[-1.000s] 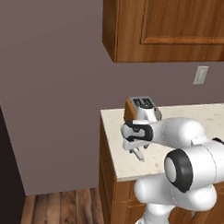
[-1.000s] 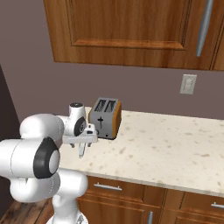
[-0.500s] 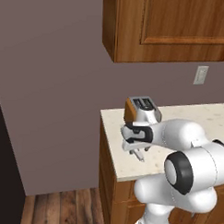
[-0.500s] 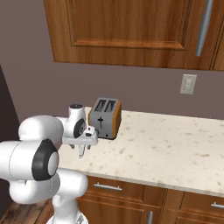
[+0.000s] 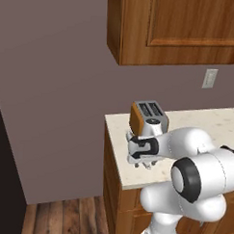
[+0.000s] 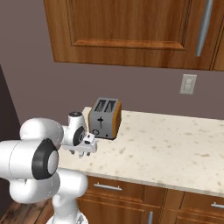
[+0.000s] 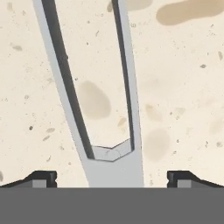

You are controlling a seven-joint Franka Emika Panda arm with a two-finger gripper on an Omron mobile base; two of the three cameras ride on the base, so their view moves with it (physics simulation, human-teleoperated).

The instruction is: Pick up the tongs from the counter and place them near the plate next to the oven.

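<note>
Look along the hand and you get the tongs [image 7: 107, 131] lying flat on the table [image 7: 183, 96], their joined end between the two dark fingertips [image 7: 41, 177], both arms running away up the picture. The base cameras hide the tongs under the hand; instead they give you the toaster [image 6: 105, 117] just behind the pincer [image 6: 83, 151]. Your arm is folded low over the table's front edge, pincer spread wide, pointing down, gripping nothing.

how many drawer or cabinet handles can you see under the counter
3: one bar handle on the drawer left of centre, one at the right edge, one vertical at the bottom. The robot's body may hide others.
</note>
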